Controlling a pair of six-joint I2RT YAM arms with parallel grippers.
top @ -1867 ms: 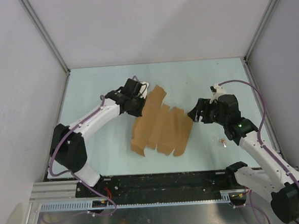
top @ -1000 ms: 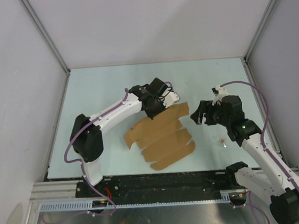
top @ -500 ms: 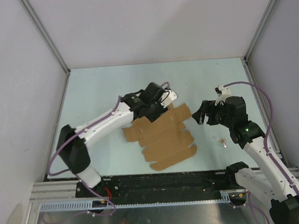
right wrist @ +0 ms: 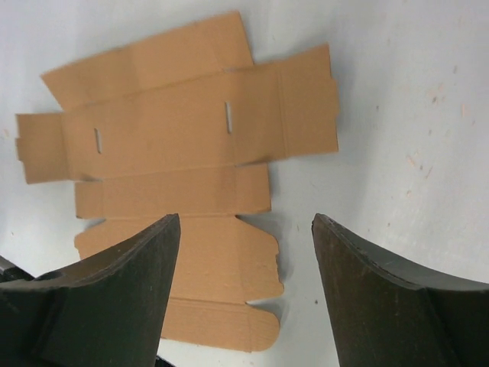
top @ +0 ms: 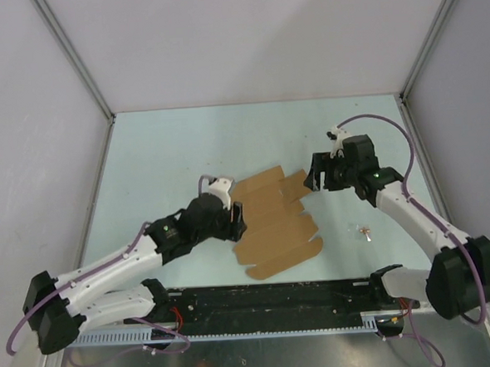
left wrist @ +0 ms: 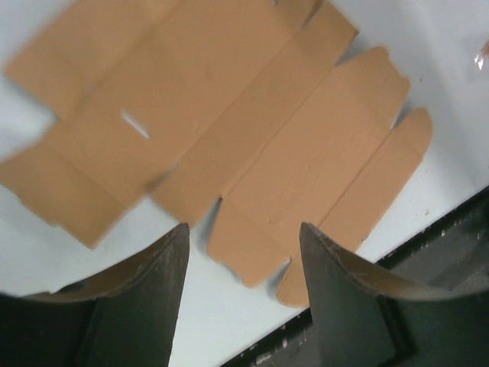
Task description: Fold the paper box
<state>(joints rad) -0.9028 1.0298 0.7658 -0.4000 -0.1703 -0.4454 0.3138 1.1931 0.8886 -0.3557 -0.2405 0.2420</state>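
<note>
Since half a second before, the left arm had drawn back from the box's far-left corner toward its own base. The left gripper (top: 237, 220) now hung raised at the sheet's left edge, clear of the card. The right gripper (top: 313, 182) had stayed near the sheet's far-right corner. The box (top: 277, 230) lay in much the same place as before, flat and unfolded on the table (top: 160, 147) between the two grippers. Its panels ran aslant, with tabs at both ends.

In the left wrist view the fingers stood well apart with nothing between them, and the sheet lay beyond their tips. In the right wrist view the jaws were also wide and empty, with the sheet spread below them. Two narrow slits (right wrist: 227, 116) showed in one long panel. A small reddish scrap (top: 365, 231) lay on the table to the right of the box, apart from it.
</note>
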